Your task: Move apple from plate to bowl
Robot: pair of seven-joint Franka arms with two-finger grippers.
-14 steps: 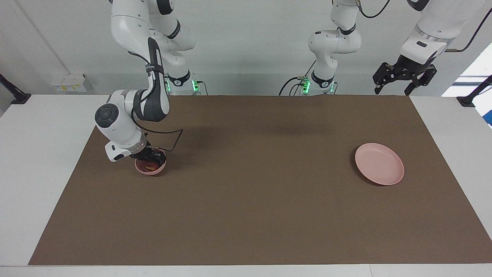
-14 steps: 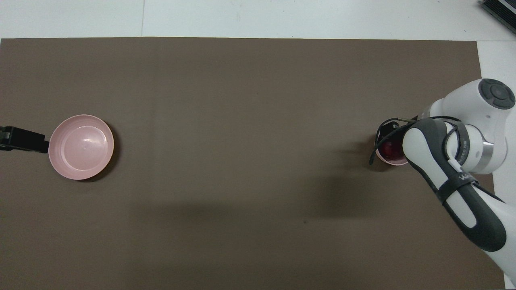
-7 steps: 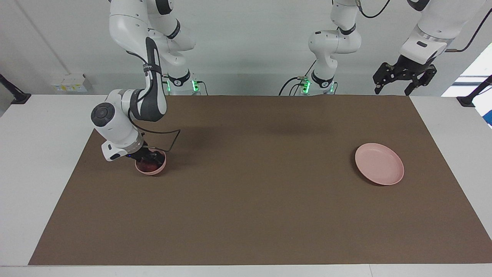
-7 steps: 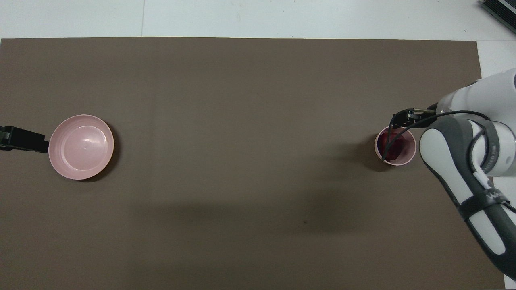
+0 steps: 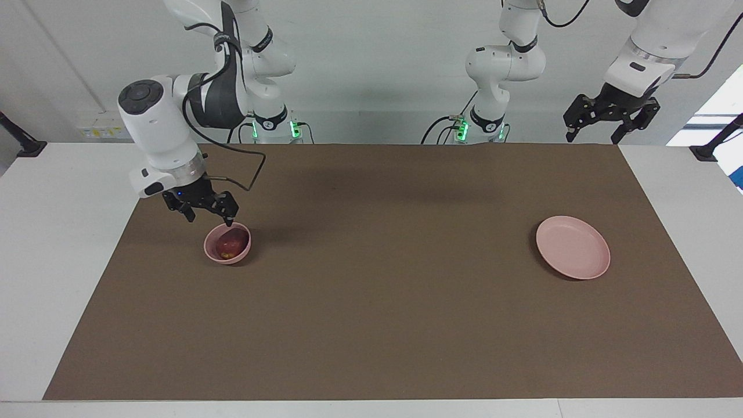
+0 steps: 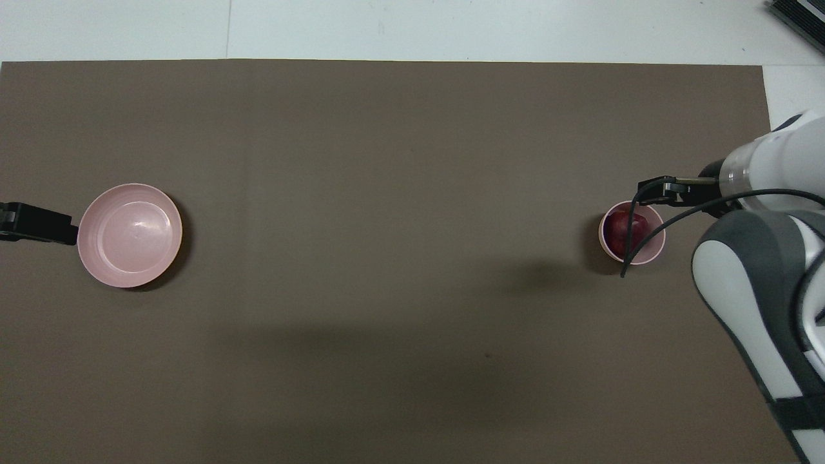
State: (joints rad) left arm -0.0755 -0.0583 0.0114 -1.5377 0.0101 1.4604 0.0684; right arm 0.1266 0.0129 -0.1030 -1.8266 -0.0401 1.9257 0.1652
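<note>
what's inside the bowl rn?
The apple sits in the bowl, released. The open right gripper is rising well above it. The bowl's floor under the apple is covered.

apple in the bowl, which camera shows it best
The overhead view: it looks straight down into the bowl, so the apple shows almost whole, with only a thin cable crossing it. The facing view shows the apple partly, low inside the bowl, its yellowish patch visible, with the open right pincer well above the rim.
</note>
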